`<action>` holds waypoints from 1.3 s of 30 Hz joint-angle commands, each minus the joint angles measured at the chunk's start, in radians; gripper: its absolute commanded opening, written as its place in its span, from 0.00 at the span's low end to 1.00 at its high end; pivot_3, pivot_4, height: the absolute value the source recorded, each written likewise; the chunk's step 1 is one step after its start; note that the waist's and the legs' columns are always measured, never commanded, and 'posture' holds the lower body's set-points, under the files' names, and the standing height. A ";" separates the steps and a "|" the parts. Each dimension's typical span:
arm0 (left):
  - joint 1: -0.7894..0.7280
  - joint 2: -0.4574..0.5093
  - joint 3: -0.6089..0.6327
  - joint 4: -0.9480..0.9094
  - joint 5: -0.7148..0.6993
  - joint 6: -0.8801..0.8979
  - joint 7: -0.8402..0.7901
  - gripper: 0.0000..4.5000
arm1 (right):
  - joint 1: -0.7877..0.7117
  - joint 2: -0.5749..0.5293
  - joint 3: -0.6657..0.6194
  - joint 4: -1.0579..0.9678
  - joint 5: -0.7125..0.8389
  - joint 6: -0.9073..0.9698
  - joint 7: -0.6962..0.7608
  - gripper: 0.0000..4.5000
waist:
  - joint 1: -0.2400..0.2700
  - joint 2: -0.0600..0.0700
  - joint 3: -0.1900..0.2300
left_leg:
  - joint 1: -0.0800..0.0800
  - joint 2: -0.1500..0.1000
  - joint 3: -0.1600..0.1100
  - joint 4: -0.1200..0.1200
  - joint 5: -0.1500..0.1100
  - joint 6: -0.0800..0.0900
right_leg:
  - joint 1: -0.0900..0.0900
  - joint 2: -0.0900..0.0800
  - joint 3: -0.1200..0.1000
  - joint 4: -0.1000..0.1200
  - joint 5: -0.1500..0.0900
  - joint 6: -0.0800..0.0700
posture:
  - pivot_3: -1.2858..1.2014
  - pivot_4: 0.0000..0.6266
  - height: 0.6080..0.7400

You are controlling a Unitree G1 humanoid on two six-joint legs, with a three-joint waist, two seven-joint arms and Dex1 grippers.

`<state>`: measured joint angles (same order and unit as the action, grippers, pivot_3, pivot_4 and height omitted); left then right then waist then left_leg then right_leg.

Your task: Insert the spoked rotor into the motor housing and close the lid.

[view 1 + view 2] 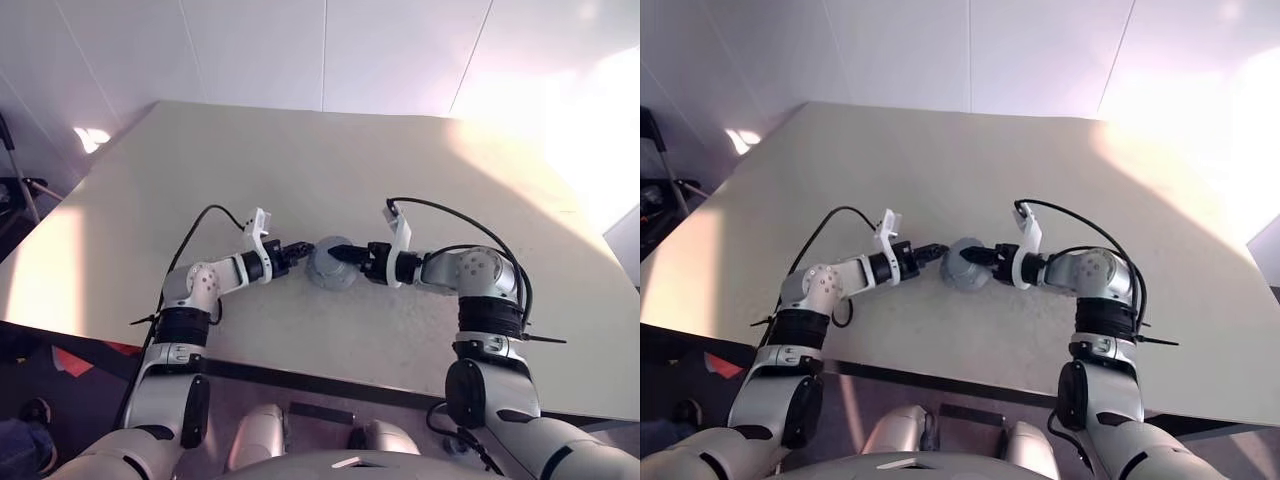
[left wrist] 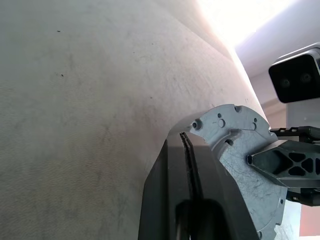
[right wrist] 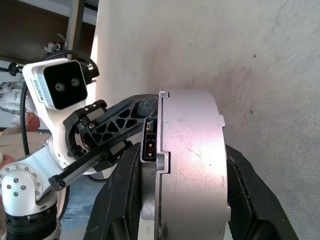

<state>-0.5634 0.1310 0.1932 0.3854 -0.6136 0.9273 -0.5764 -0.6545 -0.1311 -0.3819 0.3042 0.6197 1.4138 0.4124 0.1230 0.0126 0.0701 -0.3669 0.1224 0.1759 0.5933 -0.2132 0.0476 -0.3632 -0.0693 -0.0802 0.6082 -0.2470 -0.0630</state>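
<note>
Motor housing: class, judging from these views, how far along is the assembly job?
Seemingly done: the motor housing looks like one closed grey drum, so rotor and lid appear fitted, though the inside is hidden. In hand: the right gripper clasps the drum, and the shut left gripper is at its edge. Left: probably checking the lid is seated and setting it on the table.

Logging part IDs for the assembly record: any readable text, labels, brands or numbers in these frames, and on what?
None readable.
Motor housing, held in the right gripper: bare grey metal with screw holes and a small connector, no markings.
Wrist camera modules: no lettering.
Table: plain.
</note>
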 commanded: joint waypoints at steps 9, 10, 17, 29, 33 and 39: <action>0.026 -0.007 0.159 -0.052 -0.097 -0.034 0.049 0.04 | -0.157 0.028 -0.164 0.136 0.059 -0.121 -0.099 0.51 | -0.001 0.000 0.001 | -0.007 0.000 0.000 0.000 0.000 0.001 | -0.007 0.000 0.000 0.000 0.000 0.000 | 0.52 0.00 1.00; 0.030 -0.006 0.159 -0.059 -0.098 -0.038 0.049 0.08 | -0.169 0.031 -0.175 0.149 0.061 -0.129 -0.109 0.50 | -0.001 0.000 0.001 | -0.008 0.000 0.000 0.000 0.000 0.001 | -0.008 0.000 0.000 0.000 0.000 0.000 | 0.52 0.00 1.00; 0.045 -0.037 0.236 -0.090 -0.230 0.017 0.054 0.60 | -0.259 0.052 -0.234 0.217 0.089 -0.150 -0.157 0.50 | -0.002 0.000 0.001 | -0.011 0.000 0.000 0.000 -0.001 0.002 | -0.011 0.000 0.000 0.001 0.000 0.000 | 0.52 0.00 1.00; 0.000 -0.061 0.369 0.009 -0.469 0.203 0.129 0.99 | -0.325 0.078 -0.244 0.219 0.137 -0.125 -0.182 0.50 | 0.001 0.000 0.001 | -0.011 0.000 0.001 0.002 -0.001 0.002 | -0.011 0.000 -0.001 0.002 0.000 -0.001 | 0.52 0.00 1.00; -0.018 -0.073 0.376 0.054 -0.488 0.210 0.142 0.99 | -0.330 0.093 -0.243 0.187 0.167 -0.108 -0.197 0.50 | 0.001 0.000 0.001 | -0.011 0.000 0.001 0.002 -0.001 0.002 | -0.011 0.000 -0.001 0.002 0.000 -0.001 | 0.52 0.00 1.00; -0.052 -0.081 0.366 0.114 -0.485 0.199 0.136 0.99 | -0.337 0.111 -0.243 0.145 0.202 -0.096 -0.220 0.50 | 0.001 0.000 0.002 | -0.011 0.000 0.000 0.002 -0.001 0.002 | -0.011 0.000 -0.001 0.002 0.000 0.000 | 0.52 0.00 1.00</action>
<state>-0.5913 0.0519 0.5593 0.4978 -1.0766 1.1312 -0.4311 -0.9418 -0.0276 -0.6151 0.5094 0.7581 1.3187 0.1873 0.1242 0.0128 0.0716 -0.3784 0.1225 0.1763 0.5951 -0.2141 0.0497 -0.3742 -0.0693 -0.0808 0.6101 -0.2467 -0.0631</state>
